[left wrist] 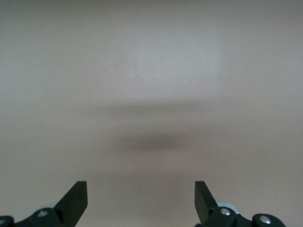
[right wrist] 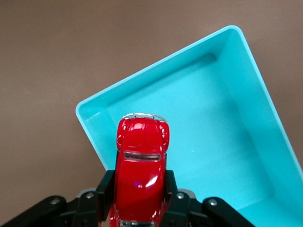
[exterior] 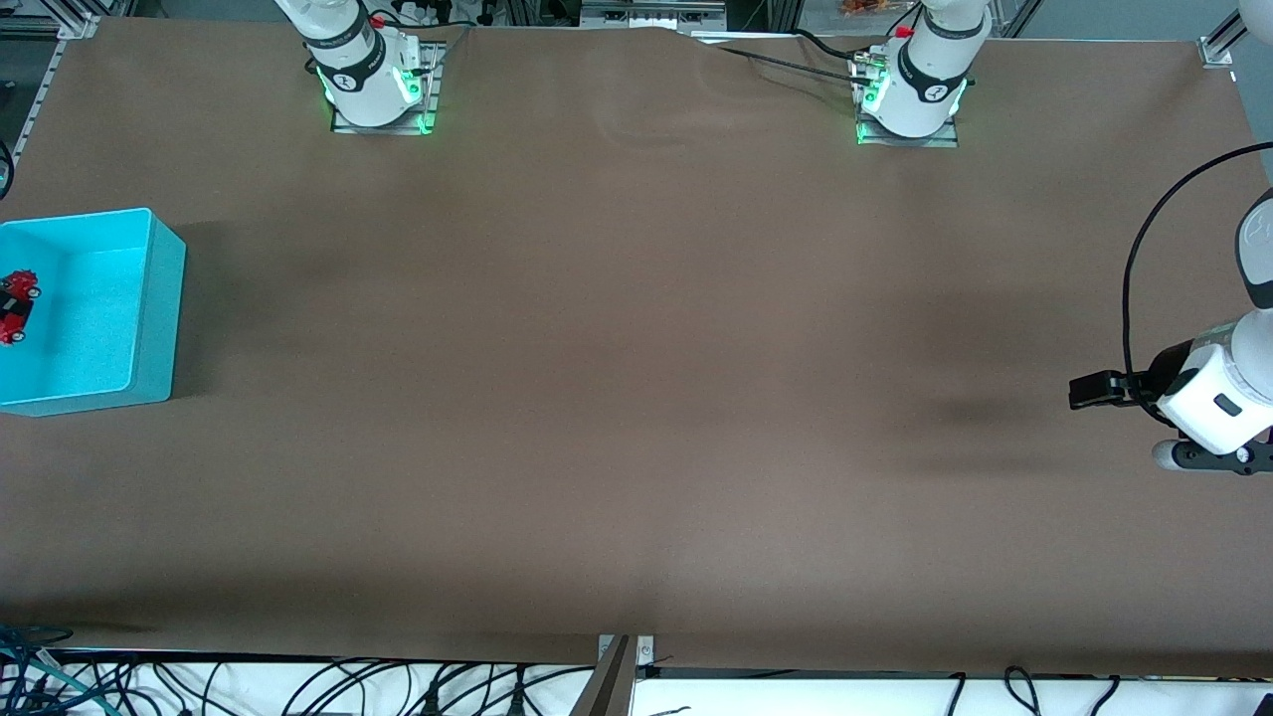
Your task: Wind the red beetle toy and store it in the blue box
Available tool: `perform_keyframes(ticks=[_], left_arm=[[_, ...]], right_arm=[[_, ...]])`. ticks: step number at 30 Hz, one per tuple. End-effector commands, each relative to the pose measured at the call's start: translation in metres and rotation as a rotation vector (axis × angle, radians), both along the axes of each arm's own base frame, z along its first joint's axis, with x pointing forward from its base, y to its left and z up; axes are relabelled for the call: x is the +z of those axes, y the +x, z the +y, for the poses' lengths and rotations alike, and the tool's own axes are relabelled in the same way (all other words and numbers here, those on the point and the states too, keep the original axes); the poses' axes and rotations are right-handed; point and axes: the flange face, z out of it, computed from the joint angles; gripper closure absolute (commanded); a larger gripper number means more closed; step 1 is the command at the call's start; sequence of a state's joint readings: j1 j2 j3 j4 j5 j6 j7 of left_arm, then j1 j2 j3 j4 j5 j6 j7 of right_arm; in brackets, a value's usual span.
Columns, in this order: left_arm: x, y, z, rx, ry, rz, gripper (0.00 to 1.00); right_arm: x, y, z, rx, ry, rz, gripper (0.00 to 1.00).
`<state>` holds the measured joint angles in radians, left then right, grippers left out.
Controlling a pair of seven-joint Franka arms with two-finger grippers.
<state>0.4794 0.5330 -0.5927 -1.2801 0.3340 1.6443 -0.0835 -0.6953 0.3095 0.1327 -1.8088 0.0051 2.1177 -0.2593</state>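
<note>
White Franka arms (exterior: 1218, 393) with black bands, green-lit bases (exterior: 383, 104), black cable, dark screw-studded fingers (left wrist: 75, 201).

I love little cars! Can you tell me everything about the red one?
The red beetle toy is tiny, glossy and rounded, with dark windows and a thin silvery bumper. It looks like shiny painted metal or plastic. The right gripper is shut on its sides, holding it up over the blue box, not yet dropped inside.

A brown table (exterior: 636, 398) fills the view — soft shadows on it, tangled cables (exterior: 298, 686) along its near edge.
</note>
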Motion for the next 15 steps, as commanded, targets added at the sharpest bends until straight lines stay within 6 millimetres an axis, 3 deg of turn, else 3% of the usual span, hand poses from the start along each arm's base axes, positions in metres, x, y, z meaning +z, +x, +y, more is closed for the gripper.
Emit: perform_keyframes(ticks=[1, 15], left_arm=[[0.003, 0.000, 0.003, -0.021, 0.021, 0.004, 0.00], [0.003, 0.000, 0.003, -0.021, 0.021, 0.004, 0.00]], right_arm=[[-0.007, -0.008, -0.011, 0.105, -0.033, 0.031, 1.00], [-0.067, -0.011, -0.041, 0.161, -0.053, 0.022, 1.00]])
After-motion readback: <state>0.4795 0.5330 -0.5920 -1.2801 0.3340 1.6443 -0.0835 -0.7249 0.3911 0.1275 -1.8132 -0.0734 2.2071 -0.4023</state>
